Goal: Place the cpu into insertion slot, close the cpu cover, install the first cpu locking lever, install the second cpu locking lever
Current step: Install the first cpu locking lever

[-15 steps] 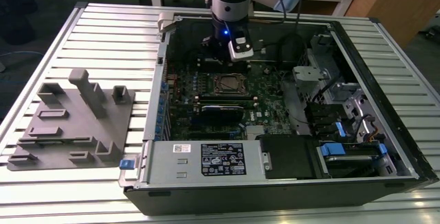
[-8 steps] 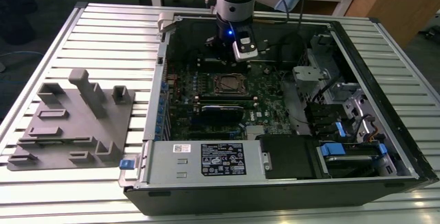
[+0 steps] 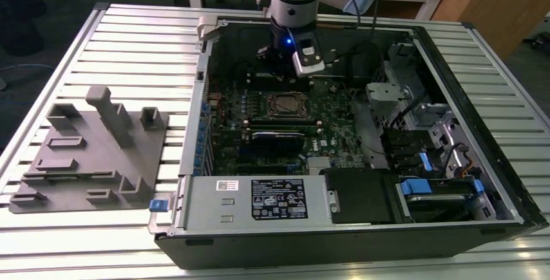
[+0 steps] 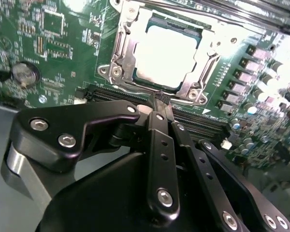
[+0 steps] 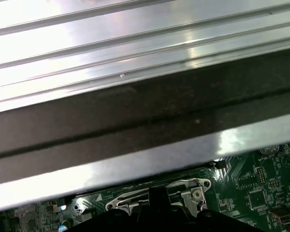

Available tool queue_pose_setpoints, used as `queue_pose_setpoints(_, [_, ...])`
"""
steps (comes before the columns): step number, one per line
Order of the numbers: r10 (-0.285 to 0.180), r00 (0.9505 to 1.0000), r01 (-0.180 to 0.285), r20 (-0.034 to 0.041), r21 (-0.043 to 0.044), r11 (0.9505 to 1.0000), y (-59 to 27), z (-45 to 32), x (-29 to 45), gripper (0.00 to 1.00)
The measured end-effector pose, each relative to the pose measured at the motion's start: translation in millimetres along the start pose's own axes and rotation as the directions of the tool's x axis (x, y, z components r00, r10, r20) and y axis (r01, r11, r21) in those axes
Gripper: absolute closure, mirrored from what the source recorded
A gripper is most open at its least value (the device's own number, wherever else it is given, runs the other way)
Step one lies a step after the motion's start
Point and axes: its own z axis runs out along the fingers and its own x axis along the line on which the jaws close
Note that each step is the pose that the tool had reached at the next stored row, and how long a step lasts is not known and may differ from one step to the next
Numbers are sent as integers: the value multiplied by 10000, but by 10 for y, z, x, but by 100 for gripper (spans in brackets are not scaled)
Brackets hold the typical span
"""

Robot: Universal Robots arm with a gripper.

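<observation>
One gripper [image 4: 160, 100], fingers pinched together and empty, is hovering at the insertion slot [image 4: 193, 93] edge, likely shut for pushing, not grasping. Meanwhile the cpu [image 4: 166, 53] is lying under the lowered cpu cover [image 4: 122, 41].

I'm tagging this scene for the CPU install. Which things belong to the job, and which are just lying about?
Job in hand:
cpu
cpu cover, lying flat around it
gripper, just beside the cover

Lying about:
grey fixture tray
power supply
coin battery
memory slots
</observation>
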Motion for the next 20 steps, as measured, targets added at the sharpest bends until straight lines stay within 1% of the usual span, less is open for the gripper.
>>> queue_pose_setpoints(3, [-472, 9989, 472, -39, -17, 9989, -1, 7, 0, 89])
queue_pose_setpoints(5, [-616, 9981, 616, -46, 1, 9981, 0, 9, 0, 89])
queue_pose_setpoints(9, [-624, 9980, 625, -29, 117, 9980, -23, 6, -4, 89])
queue_pose_setpoints(11, [-626, 9980, 626, -23, 153, 9979, -51, 5, -11, 89])
queue_pose_setpoints(18, [-628, 9980, 628, -14, 201, 9978, -195, -5, -43, 89])
queue_pose_setpoints(20, [-630, 9980, 630, -11, 223, 9978, -223, -7, -50, 89])
